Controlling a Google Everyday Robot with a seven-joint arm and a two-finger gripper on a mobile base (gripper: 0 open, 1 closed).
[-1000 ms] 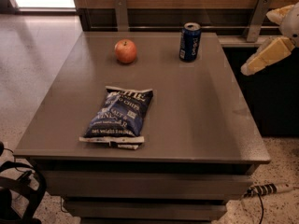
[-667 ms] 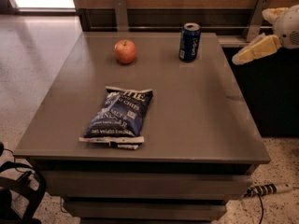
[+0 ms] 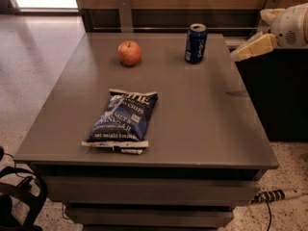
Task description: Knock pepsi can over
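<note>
The pepsi can point(image 3: 196, 43), dark blue with a silver top, stands upright near the far right of the grey table point(image 3: 207, 124). My gripper point(image 3: 240, 52) reaches in from the right edge of the view, cream coloured, its tip just past the table's right edge and level with the can. It is to the right of the can, apart from it, and holds nothing.
A red apple point(image 3: 130, 53) sits at the far middle-left of the table. A flat dark blue chip bag point(image 3: 123, 120) lies in the front middle. A dark cabinet point(image 3: 279, 95) stands to the right. A power strip point(image 3: 274, 195) lies on the floor at right.
My gripper has moved to the left, closer to the table's right edge and the can. The can, apple and bag have not moved.
</note>
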